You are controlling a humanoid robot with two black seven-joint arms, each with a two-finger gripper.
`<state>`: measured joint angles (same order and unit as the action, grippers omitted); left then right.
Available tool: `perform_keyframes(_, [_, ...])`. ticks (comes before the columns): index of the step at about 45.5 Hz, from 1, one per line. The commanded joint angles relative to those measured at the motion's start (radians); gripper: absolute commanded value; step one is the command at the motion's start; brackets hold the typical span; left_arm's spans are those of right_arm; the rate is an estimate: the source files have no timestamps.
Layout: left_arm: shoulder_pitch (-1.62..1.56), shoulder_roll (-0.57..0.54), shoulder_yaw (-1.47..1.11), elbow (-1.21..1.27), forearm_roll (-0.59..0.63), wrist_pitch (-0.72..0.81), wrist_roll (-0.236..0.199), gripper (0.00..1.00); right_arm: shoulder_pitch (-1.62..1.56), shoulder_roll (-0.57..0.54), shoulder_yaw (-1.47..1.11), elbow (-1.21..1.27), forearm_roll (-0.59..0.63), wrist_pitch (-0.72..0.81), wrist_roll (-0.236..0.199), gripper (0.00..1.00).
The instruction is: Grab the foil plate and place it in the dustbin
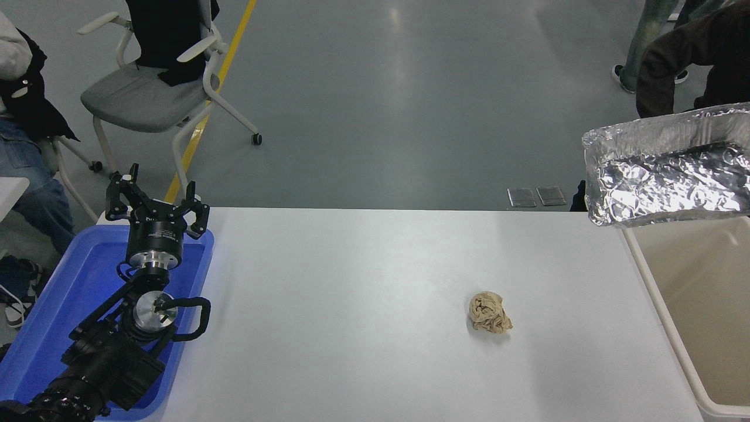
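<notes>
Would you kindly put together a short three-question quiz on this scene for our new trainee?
1. True or false: the foil plate rests on the white table.
2. What lies alone on the table's right half? A) crumpled paper ball B) cup C) spoon
3. Fill in: the left gripper is parked over the ____ tray.

Key: 1. False, it hangs in the air above the dustbin. 2. A. 3. Blue.
</notes>
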<state>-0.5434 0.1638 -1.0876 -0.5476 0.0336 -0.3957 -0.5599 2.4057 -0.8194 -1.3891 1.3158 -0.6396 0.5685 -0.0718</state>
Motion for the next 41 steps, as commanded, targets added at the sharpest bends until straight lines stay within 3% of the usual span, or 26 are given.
perform_keyframes(1, [-0.001, -0.003, 0.0, 0.0, 0.0, 0.0, -0.002, 0.99, -0.137, -0.085, -0.012, -0.17, -0.043, -0.007, 0.004, 0.0])
perform_keyframes(10, [-0.001, -0.003, 0.0, 0.0, -0.001, 0.0, -0.002, 0.99, -0.516, -0.242, 0.235, -0.465, -0.077, -0.018, 0.014, 0.0])
perform_keyframes(19, [-0.001, -0.003, 0.0, 0.0, -0.001, 0.0, -0.002, 0.99, -1.072, -0.23, 0.668, -0.707, -0.072, -0.16, 0.032, 0.0])
perform_keyframes(32, [-0.001, -0.003, 0.0, 0.002, -0.001, 0.0, -0.002, 0.99, -1.638, 0.031, 1.156, -1.044, -0.029, -0.349, 0.029, 0.0])
perform_keyframes(41, [-0.001, -0.003, 0.0, 0.002, -0.001, 0.0, -0.003, 0.99, -1.803, 0.192, 1.193, -1.176, 0.175, -0.447, 0.021, 0.0])
